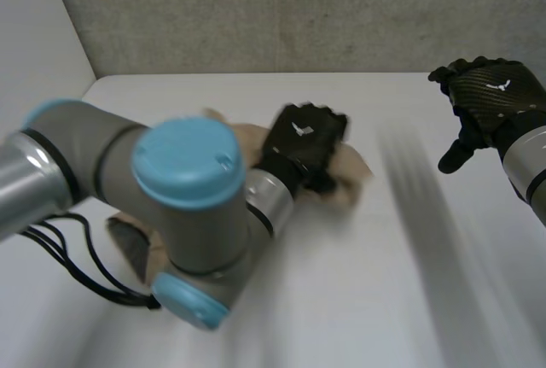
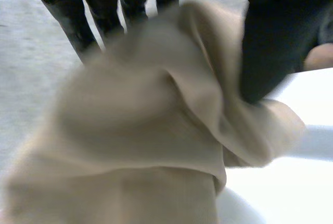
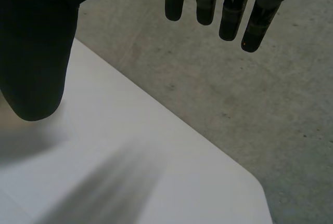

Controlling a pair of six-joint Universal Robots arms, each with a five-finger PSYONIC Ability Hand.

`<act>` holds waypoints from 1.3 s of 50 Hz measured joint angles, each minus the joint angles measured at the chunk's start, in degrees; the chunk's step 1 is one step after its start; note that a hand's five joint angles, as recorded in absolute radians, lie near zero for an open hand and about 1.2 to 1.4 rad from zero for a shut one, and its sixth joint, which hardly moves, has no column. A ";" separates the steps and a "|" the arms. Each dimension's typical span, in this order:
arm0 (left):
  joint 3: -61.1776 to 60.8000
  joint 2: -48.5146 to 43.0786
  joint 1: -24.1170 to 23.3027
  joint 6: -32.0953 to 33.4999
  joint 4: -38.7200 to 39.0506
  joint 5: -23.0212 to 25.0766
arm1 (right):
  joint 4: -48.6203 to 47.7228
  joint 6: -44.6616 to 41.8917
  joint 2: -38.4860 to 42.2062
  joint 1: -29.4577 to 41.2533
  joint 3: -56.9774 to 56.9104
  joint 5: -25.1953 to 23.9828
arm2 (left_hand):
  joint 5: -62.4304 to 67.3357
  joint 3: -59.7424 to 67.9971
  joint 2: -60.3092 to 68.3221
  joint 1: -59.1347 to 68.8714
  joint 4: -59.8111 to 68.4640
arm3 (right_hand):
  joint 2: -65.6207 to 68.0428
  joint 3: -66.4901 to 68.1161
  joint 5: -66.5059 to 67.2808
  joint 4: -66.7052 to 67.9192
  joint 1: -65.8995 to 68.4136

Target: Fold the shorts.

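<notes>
The tan shorts (image 1: 357,173) lie crumpled on the white table (image 1: 409,283), partly hidden behind my left arm. My left hand (image 1: 304,139) holds up their right part. In the left wrist view a bunched fold of the shorts (image 2: 156,130) rises between the fingers (image 2: 106,16) and the thumb (image 2: 265,47), which press it from both sides. My right hand (image 1: 490,95) hangs above the table's far right corner, apart from the cloth. Its fingers (image 3: 231,16) are straight and spread, with nothing in them.
My left arm's elbow (image 1: 183,214) crosses the near left of the table and covers much of the cloth. A grey wall (image 1: 281,9) stands behind the table. Grey floor (image 3: 250,94) lies past the table's corner (image 3: 250,182) under my right hand.
</notes>
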 measured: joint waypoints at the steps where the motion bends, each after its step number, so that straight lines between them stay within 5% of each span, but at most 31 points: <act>1: -0.29 -0.38 -0.86 -0.27 0.14 0.21 | -0.08 0.01 -0.03 -0.34 0.00 0.02 | -18.91 -18.34 -18.51 -18.72 -19.32 | 0.00 0.00 0.00 0.00 0.00; 6: -1.40 0.48 -0.34 -0.46 0.26 0.32 | -0.13 -0.11 0.18 -0.65 0.16 0.00 | -32.17 -31.43 -31.58 -29.74 -33.09 | 0.00 0.00 0.00 0.00 0.00; 17: -9.76 10.62 16.85 -0.22 -3.15 0.20 | 0.35 -0.52 2.74 0.22 0.77 -1.04 | -32.39 -31.69 -31.99 -29.82 -33.48 | 0.00 0.00 0.00 0.00 0.00; 25: -17.01 14.00 22.45 -0.04 -10.35 0.38 | 0.35 -1.52 4.27 1.41 1.20 -1.01 | -29.53 -29.75 -29.54 -27.03 -30.93 | 0.00 0.00 0.00 0.00 0.00; 45: -15.80 3.87 24.56 0.86 -14.45 0.02 | 0.29 -3.29 5.90 4.58 1.42 -0.35 | -20.59 -20.63 -20.63 -18.10 -21.84 | 0.00 0.00 0.00 0.00 0.00; 48: -15.39 2.62 24.61 2.00 -14.40 -0.23 | 0.29 -3.31 5.89 4.54 1.43 -0.34 | -15.22 -14.98 -15.09 -11.78 -16.15 | 0.00 0.00 0.00 0.00 0.00; 51: -15.08 1.75 24.79 3.67 -14.21 -0.97 | 0.29 -3.34 5.88 4.54 1.43 -0.34 | 7.29 8.46 9.46 11.11 7.43 | 0.00 0.00 0.00 0.00 0.00; 54: -14.84 1.57 24.99 4.53 -13.97 -1.66 | 0.29 -3.36 5.88 4.54 1.43 -0.32 | 8.85 11.03 11.20 12.61 9.19 | 0.00 0.00 0.00 0.00 0.00; 55: -13.47 1.95 25.63 6.56 -12.97 -4.62 | 0.29 -3.39 5.86 4.54 1.43 -0.29 | 19.19 22.34 22.47 19.90 22.05 | 0.00 0.00 0.00 0.00 0.00; 65: -3.16 10.87 26.20 11.53 -3.90 -13.95 | 0.30 -3.39 5.75 4.56 1.43 -0.20 | 19.19 23.05 23.07 19.90 22.31 | 0.00 0.00 0.00 0.00 0.00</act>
